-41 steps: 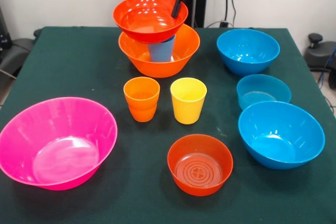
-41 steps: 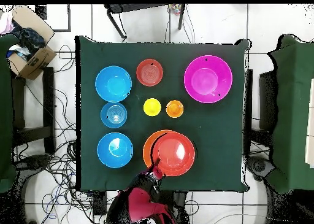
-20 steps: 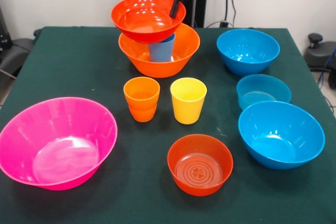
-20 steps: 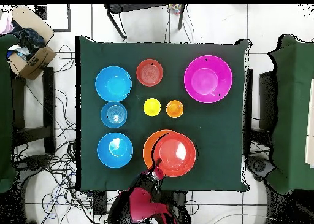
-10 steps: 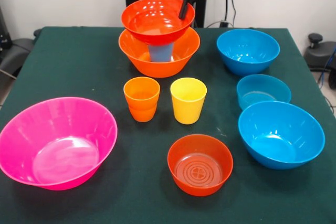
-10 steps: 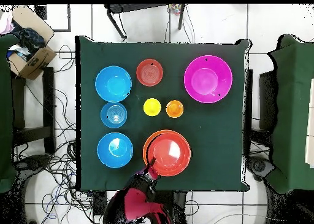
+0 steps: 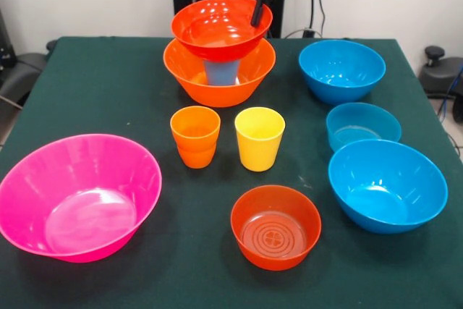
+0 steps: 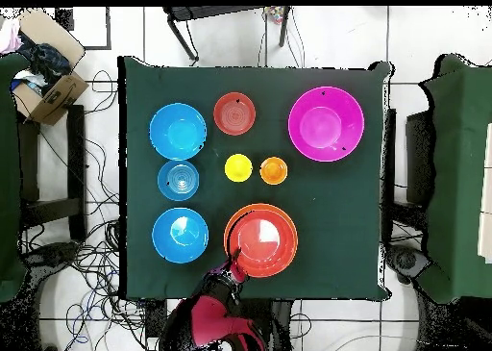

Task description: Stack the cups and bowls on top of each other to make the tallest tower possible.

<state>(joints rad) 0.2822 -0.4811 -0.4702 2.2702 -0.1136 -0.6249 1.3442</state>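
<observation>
The blue cup [image 7: 222, 72] is mostly hidden under the red-orange bowl [image 7: 221, 27]; the pincer [image 7: 258, 11] grip on its rim is unclear.

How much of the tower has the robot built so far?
Done: the blue cup stands in the big orange bowl. In hand: the gripper holds a red-orange bowl by its rim, over that cup. Left: the orange cup, yellow cup, pink bowl, other red-orange bowl and three blue bowls sit apart on the table.
</observation>
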